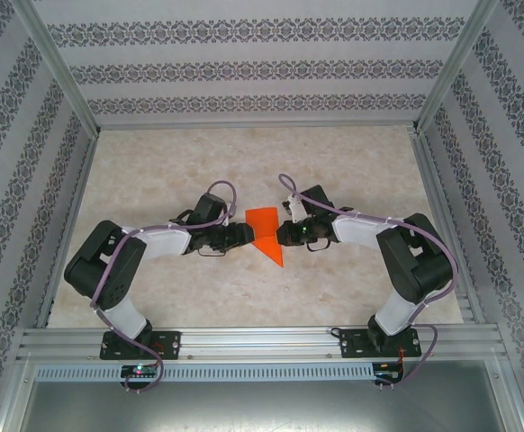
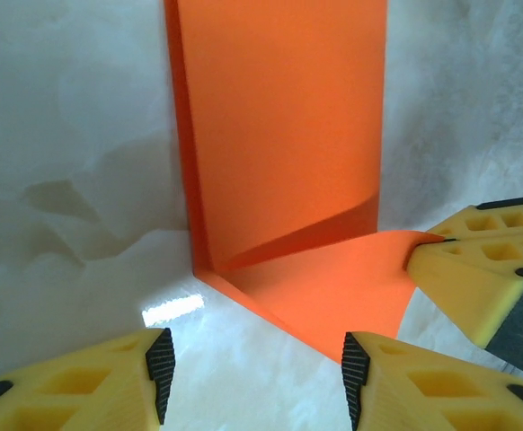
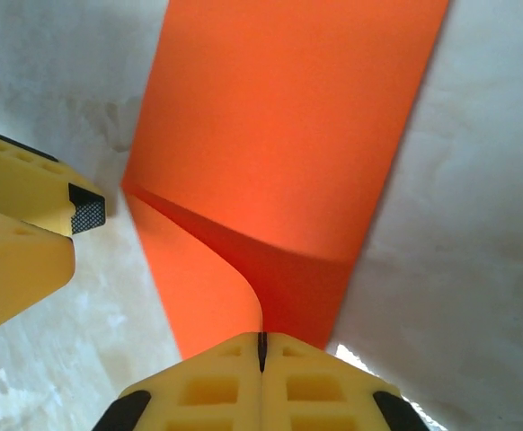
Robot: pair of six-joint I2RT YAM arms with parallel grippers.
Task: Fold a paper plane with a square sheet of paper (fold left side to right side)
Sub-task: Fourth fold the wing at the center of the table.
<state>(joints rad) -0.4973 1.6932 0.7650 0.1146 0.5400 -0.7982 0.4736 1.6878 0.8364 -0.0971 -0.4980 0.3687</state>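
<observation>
- Aluminium rail runs along the near edge with both bases bolted to it. The left arm and right arm each bend inward, so they meet about mid-counter.
- The left claw comes in from the left. In its own wrist view the yellow fingers are clearly apart with nothing pinched. The low edge of the orange flap ends just beside the right-hand finger's black pad, but I can't tell if it actually touches.
- The right claw has its fingers pressed together, clamped on the square sheet of paper. A flap curls up off the counter straight into the seam between the fingers.
- From the left wrist view, that same claw pokes in from the right and nips the tip of the raised flap.
- The sheet sits in the middle of the counter, right between the two claws. Seen from the top, it's a blocky part farther back plus a pointed wedge aimed at the near edge, on the right claw's side.
- A diagonal crease shows where the lifted flap meets the flat part.
- Beyond that is the pale marbled counter.
- Striped, patterned walls close off the back and both sides.
</observation>
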